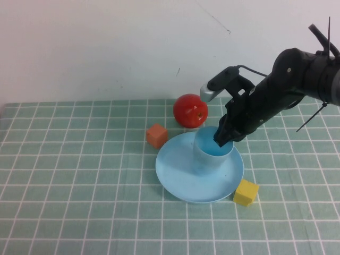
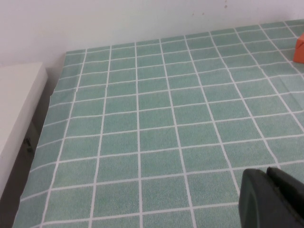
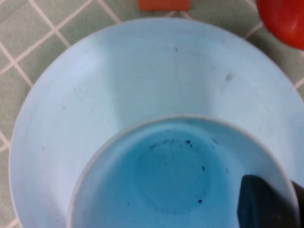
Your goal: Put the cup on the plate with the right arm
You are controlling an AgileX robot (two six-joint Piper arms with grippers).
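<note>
The light-blue cup stands upright in the middle of the light-blue plate; I cannot tell whether its base touches the plate. My right gripper is shut on the cup's far-right rim, one finger inside and one outside. The right wrist view looks down into the cup, with the plate around it and the gripper pinching the wall. My left gripper is shut and empty, well above the tablecloth, and is out of the high view.
A red apple sits just behind the plate. An orange cube lies at the plate's far-left edge and a yellow cube at its near-right edge. A white wall runs behind the green checked tablecloth.
</note>
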